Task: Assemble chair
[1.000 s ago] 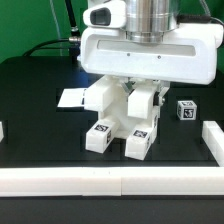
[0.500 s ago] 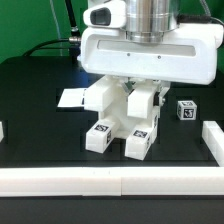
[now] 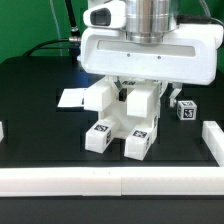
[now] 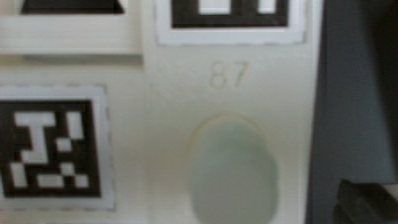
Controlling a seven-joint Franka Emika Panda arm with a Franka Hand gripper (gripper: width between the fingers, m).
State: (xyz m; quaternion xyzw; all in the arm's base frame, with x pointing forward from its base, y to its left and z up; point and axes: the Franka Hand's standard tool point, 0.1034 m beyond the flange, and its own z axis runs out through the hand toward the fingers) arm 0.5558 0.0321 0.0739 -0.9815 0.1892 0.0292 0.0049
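At centre of the surface point(image 3: 30, 112), under the gripper point(image 3: 146, 91): chair point(image 3: 118, 122), part-built. Jaws spread, flanking its upper block. Likely rigid, light, slick plastic; take it across flat opposite faces.

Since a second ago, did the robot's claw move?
Yes. The gripper spread its jaws apart over the chair parts; one finger now sits closer to the small tagged cube on the exterior view's right.

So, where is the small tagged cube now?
In the exterior view, the small tagged cube sits on the exterior view's right, apart from the chair.
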